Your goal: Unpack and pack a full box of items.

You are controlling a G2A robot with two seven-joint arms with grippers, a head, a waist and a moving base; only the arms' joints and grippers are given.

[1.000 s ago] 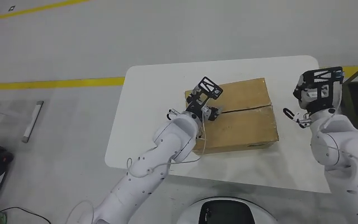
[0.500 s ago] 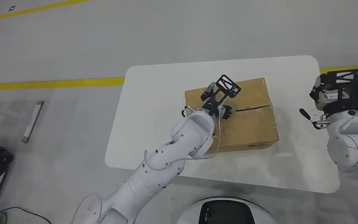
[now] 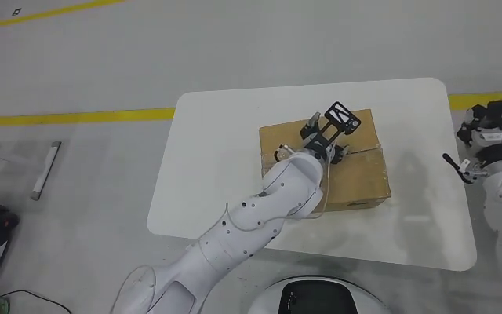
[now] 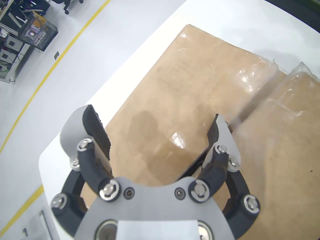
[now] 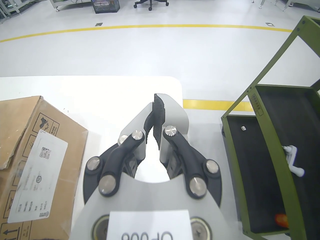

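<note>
A closed brown cardboard box lies on the white table, its two top flaps meeting at a taped seam. My left gripper hovers over the box top beside that seam. In the left wrist view this gripper is open, with nothing between its fingers. My right gripper sits at the table's right edge, apart from the box. Seen from its own wrist, the right gripper is shut and holds nothing, and the box's labelled end stands off to one side.
A green cart stands past the table's right end, with a small white part on its dark shelf. Bare table surrounds the box. A yellow floor line runs behind the table.
My left arm has travelled to the right across the box top, still open. The right arm has pulled away to the right, out to the table's edge.
</note>
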